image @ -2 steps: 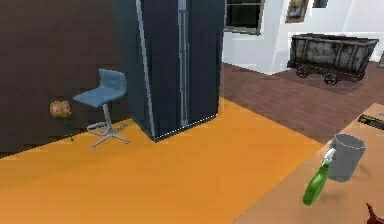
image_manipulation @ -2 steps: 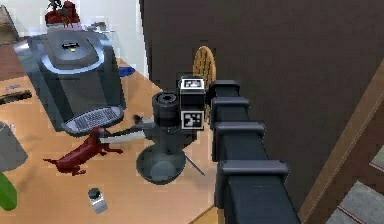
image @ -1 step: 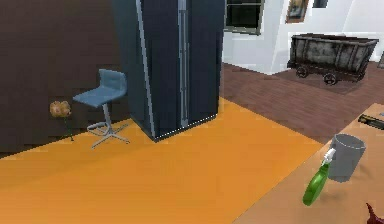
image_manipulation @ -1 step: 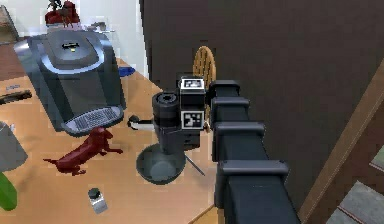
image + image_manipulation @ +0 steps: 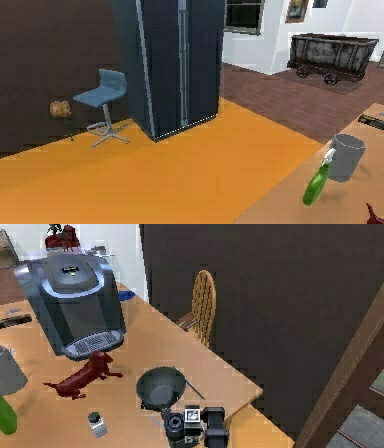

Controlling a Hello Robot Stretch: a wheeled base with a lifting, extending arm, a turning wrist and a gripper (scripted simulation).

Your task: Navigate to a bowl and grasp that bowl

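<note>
Where the bowl (image 5: 162, 386) sits on the table (image 5: 160, 339) | dark, round, upright

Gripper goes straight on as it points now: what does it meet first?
Probably the dark bowl on the wooden table, right ahead of the gripper. Height is unclear, so it might pass above the rim.

tool (image 5: 176, 424) | near arm side view's bottom edge, mid-frame | hold: cannot tell
</note>
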